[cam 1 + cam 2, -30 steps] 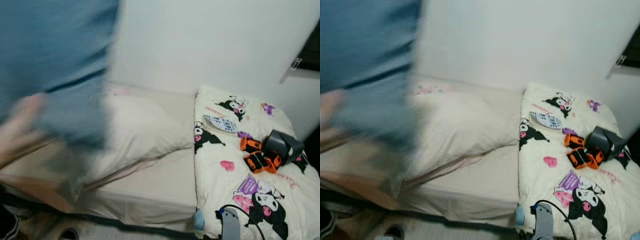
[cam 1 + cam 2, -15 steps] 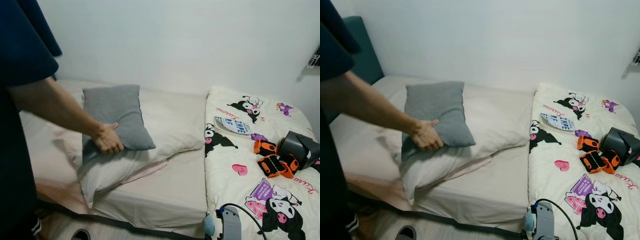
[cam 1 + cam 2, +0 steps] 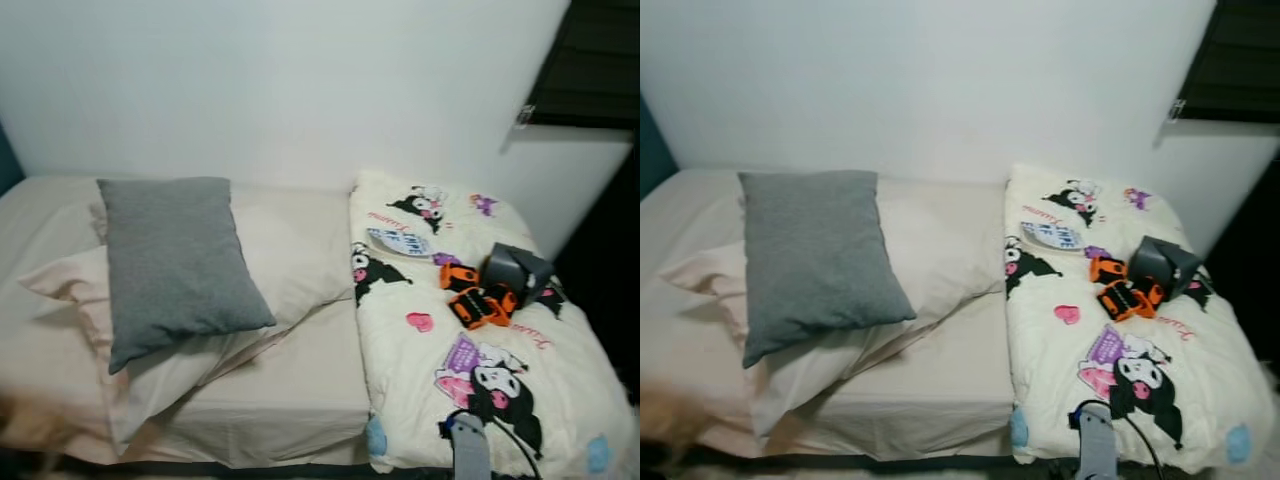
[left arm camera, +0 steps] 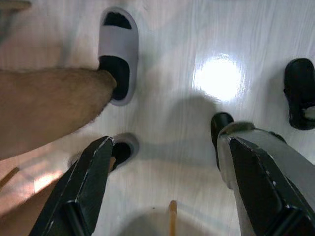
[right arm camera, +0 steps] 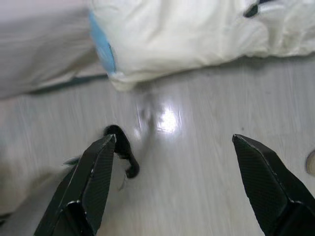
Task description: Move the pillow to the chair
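**Q:** Left wrist view first — how does that arm sit?

**A:** It hangs low and points down at a pale glossy floor. The left gripper has its two black fingers spread wide with nothing between them. Under it are a person's bare leg, a grey slide sandal on that foot, and a black shoe off to one side.

**Q:** And the other arm?

**A:** Much the same. The right gripper also points at the floor, fingers splayed apart and empty. Past the fingertips is the hanging edge of the cartoon-print comforter and a person's black shoe on the boards.

**Q:** Where is the pillow?

**A:** The grey pillow lies on the left half of the bed, resting on top of a larger cream pillow. Its far end points toward the wall and it is tilted a little.

**Q:** What about the rest of the bed and the room?

**A:** The right half of the bed is covered by the comforter, printed with black-and-white cartoon figures. On it, toward the far right, sit some orange-and-black gadgets touching a dark grey box-like object, with a printed pouch just to their left. A plain white wall runs behind the bed, and a dark window frame shows at the far right.
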Robot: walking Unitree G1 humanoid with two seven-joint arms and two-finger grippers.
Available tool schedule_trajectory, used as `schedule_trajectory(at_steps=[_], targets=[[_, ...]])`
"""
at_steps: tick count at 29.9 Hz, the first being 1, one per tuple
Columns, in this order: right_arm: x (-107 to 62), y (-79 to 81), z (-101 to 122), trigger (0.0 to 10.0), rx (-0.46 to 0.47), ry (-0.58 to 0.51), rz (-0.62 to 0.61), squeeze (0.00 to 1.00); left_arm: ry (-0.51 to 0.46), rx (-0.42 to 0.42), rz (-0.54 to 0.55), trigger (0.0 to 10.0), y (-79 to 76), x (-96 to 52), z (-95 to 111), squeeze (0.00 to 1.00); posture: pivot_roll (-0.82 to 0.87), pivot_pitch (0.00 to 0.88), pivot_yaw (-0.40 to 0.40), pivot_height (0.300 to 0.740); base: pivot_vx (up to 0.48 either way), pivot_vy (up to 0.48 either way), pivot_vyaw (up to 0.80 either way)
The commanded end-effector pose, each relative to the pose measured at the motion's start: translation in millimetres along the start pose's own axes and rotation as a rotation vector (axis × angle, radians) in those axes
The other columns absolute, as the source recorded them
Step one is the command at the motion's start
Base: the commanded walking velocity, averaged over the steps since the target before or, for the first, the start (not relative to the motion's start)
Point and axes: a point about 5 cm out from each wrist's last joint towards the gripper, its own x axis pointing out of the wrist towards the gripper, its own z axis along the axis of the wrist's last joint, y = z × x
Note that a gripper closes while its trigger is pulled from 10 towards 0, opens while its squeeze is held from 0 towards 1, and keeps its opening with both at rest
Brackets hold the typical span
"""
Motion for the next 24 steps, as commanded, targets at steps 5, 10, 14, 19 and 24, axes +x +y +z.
schedule_trajectory(at_steps=[5,10,14,19,24], targets=[[-0.6,19.3,67.2,10.0,0.229,-0.24,0.188,0.0,0.01,-0.025,-0.001,10.0,-1.0,-0.6,-3.0,0.0,-0.09,0.022,-0.074,0.74,0.0,0.0,0.0],[-7.1,36.9,105.5,10.0,0.311,-0.358,0.378,0.0,0.011,-0.024,-0.001,10.0,1.2,-0.5,-3.7,0.0,-0.09,0.023,-0.069,0.74,0.0,0.0,0.0],[-19.6,65.4,140.7,10.0,0.265,-0.47,0.627,0.0,-0.001,-0.022,0.008,10.0,3.6,-0.5,-3.5,0.0,-0.09,0.024,-0.068,0.74,0.0,0.0,0.0],[-27.1,80.7,153.5,10.0,0.232,-0.504,0.761,0.0,-0.006,-0.021,0.021,10.0,5.5,-0.3,-2.8,0.0,-0.09,0.024,-0.066,0.74,0.0,0.0,0.79],[-40.9,100.7,176.1,10.0,0.193,-0.584,0.918,0.0,-0.011,-0.026,0.03,10.0,9.5,0.5,-0.6,0.0,-0.08,0.03,-0.059,0.74,0.0,0.0,0.79]])
